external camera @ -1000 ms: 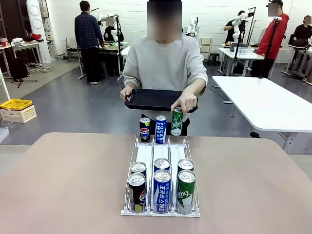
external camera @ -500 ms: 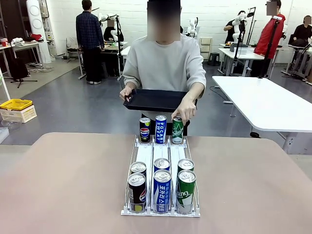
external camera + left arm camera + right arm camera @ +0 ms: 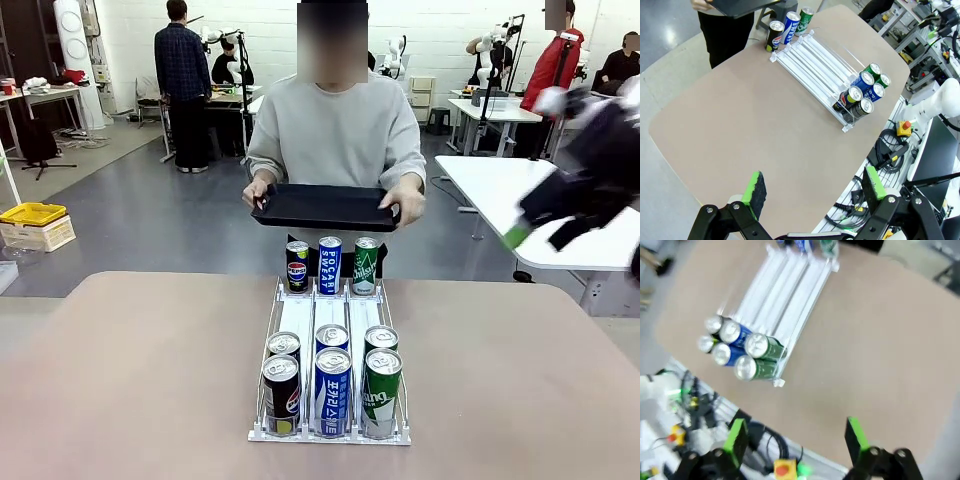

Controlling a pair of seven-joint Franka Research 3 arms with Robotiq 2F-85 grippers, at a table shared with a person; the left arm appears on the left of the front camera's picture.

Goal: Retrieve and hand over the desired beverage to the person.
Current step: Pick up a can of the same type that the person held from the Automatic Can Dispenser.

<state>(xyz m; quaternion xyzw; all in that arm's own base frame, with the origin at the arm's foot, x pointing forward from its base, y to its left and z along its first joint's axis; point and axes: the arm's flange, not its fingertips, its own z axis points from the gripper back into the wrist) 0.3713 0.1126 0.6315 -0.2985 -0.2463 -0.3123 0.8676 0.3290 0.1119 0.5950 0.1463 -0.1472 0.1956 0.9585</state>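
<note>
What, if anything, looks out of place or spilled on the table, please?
Nothing stands out: all nine aluminium drink cans stand upright along the white three-lane rack, and the brown tabletop shows no spill.

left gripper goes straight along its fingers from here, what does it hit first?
Probably bare table. The left gripper, fingers open, points down at it; the can rack sits farther on, off that line. Depth is hard to judge.
</note>
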